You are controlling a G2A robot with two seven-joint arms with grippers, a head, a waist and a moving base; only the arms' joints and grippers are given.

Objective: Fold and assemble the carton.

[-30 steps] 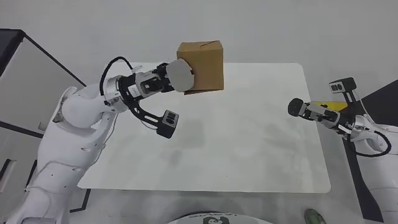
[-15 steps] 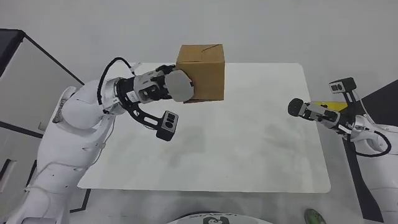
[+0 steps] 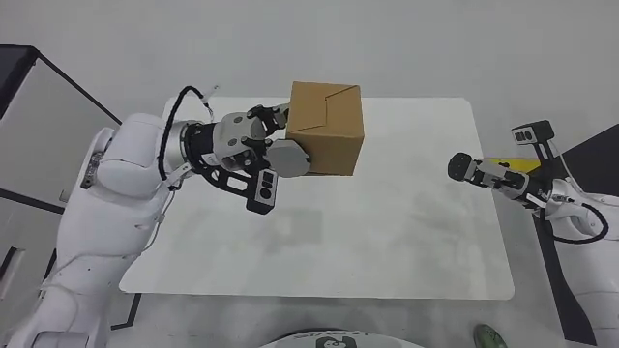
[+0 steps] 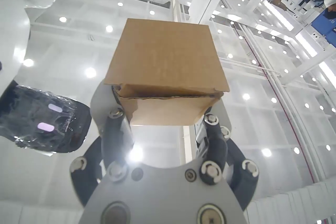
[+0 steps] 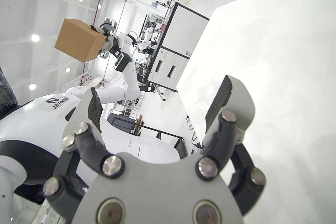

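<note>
Left wrist view gives me my left end effector clamped on the near end of the carton, one finger pressed to each side of the brown box, with its tucked flap edge facing the wrist. From the top view I see the carton raised off the worktop, above its far edge and left of centre. My right end effector hangs with its jaws wide by the worktop's right edge, well apart from the carton.
</note>
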